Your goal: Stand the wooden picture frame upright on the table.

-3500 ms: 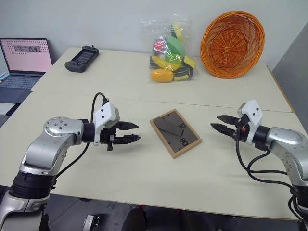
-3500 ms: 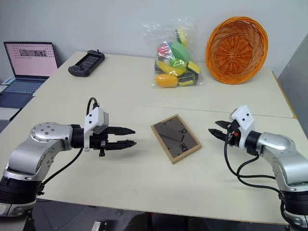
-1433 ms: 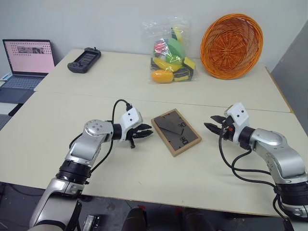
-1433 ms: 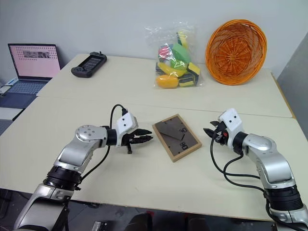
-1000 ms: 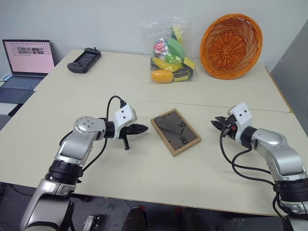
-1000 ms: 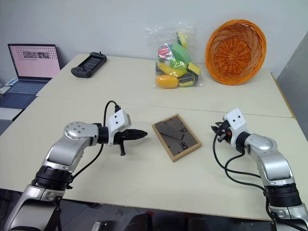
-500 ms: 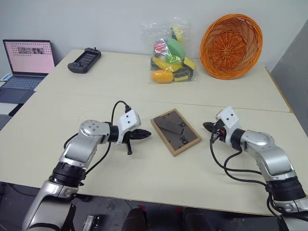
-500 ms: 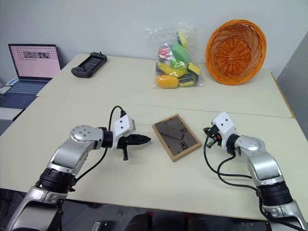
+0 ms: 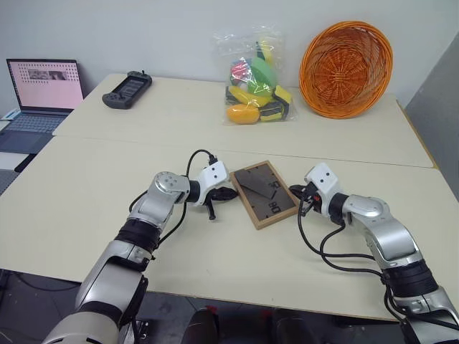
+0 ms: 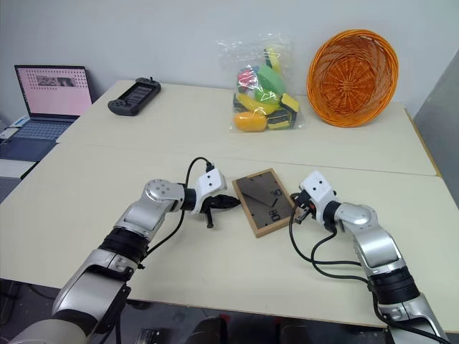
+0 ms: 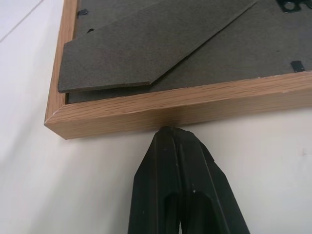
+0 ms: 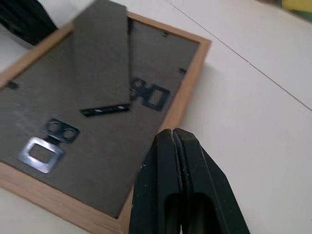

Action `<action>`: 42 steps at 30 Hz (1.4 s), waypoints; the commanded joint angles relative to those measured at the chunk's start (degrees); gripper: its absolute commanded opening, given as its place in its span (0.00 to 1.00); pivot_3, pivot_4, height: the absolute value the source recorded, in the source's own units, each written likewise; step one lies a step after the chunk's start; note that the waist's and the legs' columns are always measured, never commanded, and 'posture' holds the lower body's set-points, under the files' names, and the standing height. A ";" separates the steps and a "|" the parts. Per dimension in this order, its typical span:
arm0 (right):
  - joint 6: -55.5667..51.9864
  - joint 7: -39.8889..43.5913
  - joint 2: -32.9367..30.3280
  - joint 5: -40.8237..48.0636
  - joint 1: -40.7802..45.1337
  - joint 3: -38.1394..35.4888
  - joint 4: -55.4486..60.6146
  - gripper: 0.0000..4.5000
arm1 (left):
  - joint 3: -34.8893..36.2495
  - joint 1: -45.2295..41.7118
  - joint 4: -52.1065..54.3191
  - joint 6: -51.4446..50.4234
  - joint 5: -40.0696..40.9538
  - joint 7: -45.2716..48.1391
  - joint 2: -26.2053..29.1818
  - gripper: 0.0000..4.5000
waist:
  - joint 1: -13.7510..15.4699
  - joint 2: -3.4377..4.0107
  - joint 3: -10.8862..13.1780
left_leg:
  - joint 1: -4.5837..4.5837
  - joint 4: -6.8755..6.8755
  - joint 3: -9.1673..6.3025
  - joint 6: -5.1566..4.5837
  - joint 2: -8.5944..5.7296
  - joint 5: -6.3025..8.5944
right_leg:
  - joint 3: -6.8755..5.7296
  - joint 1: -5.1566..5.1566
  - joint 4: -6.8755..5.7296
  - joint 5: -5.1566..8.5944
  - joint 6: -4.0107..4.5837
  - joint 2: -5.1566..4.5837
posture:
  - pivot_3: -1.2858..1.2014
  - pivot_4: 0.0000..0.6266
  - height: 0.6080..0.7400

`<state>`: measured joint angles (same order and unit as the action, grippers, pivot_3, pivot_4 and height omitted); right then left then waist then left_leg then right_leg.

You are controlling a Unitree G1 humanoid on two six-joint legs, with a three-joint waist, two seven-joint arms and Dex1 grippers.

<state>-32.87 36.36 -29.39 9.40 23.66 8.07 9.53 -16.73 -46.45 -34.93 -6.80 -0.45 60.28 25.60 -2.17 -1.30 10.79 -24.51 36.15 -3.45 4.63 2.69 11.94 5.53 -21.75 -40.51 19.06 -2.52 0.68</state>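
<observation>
Both grippers have their black fingers pressed together with nothing between them: the left gripper (image 9: 228, 193) has its tip at the left long edge of the wooden picture frame (image 9: 264, 194), and the right gripper (image 9: 299, 192) has its tip at the opposite edge. That frame lies flat and back-up near the middle of the table (image 9: 86, 179), grey back panel showing. Farther off are a bag of toys (image 9: 254, 77), an orange wicker basket (image 9: 347, 59), a handheld game console (image 9: 126, 89) and an open laptop (image 9: 39, 92).

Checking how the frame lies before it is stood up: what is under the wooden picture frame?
The wooden picture frame lies flat on the table, grey back and fold-out stand facing up. Its picture side is underneath and hidden.
</observation>
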 commanded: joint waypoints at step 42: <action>-7.03 -5.23 2.33 0.25 -8.04 -1.72 13.22 0.01 | 2.09 -13.53 -19.97 12.78 -4.17 -0.88 -5.71 0.00 | -0.18 0.00 0.00 | -0.03 0.03 -0.11 0.00 -0.08 -0.01 | -0.01 -0.06 -0.24 0.01 0.00 0.02 | 0.52 0.24 1.00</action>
<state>-40.54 31.15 -26.05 9.74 15.03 7.61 21.92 -15.81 -58.30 -54.98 4.22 -4.67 59.21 19.88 -2.35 -1.30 10.78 -24.54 36.18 -3.56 4.63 2.60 11.93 5.52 -21.81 -40.75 19.07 -2.53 0.70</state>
